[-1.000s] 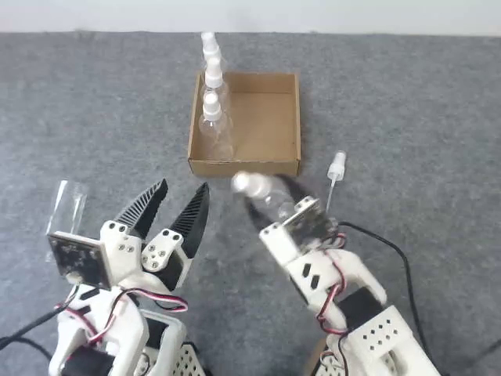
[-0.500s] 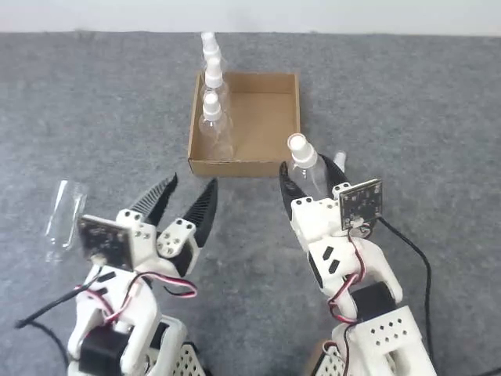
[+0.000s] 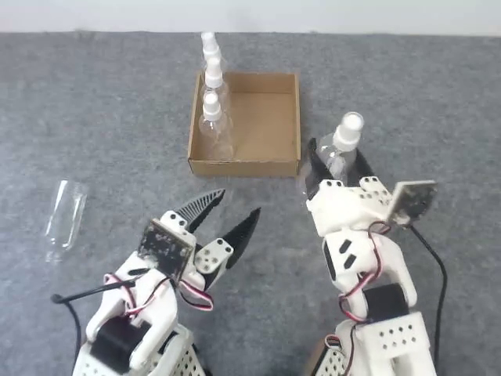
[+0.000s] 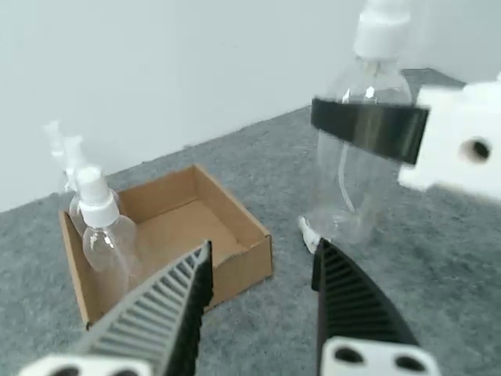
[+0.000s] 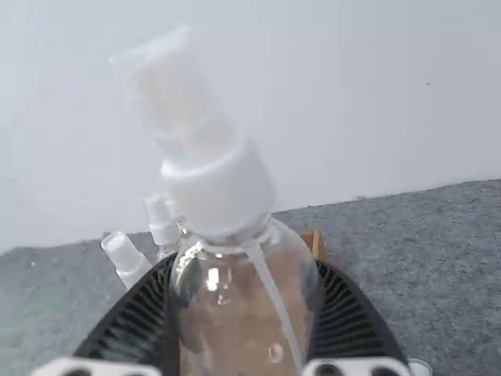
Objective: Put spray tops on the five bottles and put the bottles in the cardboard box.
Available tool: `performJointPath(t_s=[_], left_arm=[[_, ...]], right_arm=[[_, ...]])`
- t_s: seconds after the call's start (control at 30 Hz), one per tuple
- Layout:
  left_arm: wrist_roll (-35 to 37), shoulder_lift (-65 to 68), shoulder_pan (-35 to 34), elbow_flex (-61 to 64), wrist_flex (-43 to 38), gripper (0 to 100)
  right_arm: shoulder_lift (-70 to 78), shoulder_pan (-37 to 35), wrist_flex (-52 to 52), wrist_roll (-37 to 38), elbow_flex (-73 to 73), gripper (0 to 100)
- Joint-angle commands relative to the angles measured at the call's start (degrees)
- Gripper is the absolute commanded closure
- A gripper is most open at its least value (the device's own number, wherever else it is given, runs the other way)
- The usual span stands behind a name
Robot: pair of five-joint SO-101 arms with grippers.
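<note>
The right gripper (image 3: 338, 166) pinches a capped bottle (image 3: 343, 145) by its body and holds it upright, just beside the near right corner of the box (image 3: 244, 166) and outside it. In the right wrist view the black fingers (image 5: 133, 329) press on both sides of the clear body, with the spray top above them and its tube running down inside.

The left gripper (image 3: 240, 201) hangs with its fingers half open over the grey counter (image 3: 438, 102), in front of the box's near wall and apart from it.

Three bottles (image 3: 215, 129) with spray tops stand in a row along the box's left wall. Brown floor shows across the rest of the box up to its right wall. The box is open-topped with low walls, and its far wall is near the counter's back edge, where a white wall (image 3: 352, 16) rises.

An uncapped bottle (image 3: 64, 210) lies on its side toward the counter's left, well apart from the box. Grey counter stretches wide to the right of the box, and also between the box and the lying bottle.

In the left wrist view a small white part (image 4: 309, 233) lies on the counter by the held bottle's base; what it is cannot be told.

The bottles are clear, and the box's outer walls are plain brown card
</note>
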Motion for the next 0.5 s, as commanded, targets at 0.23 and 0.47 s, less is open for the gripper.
performJointPath(t_s=[0.23, 0.47], left_arm=[[-2.5, -0.7, 0.3, 3.1, -6.2, 80], [-2.4, -0.6, 0.9, 3.3, -6.3, 80]], right_arm=[[-21.0, -2.2, 8.6, -4.7, -2.2, 94.7], [-20.4, -11.6, 9.2, 0.1, -0.5, 94.7]])
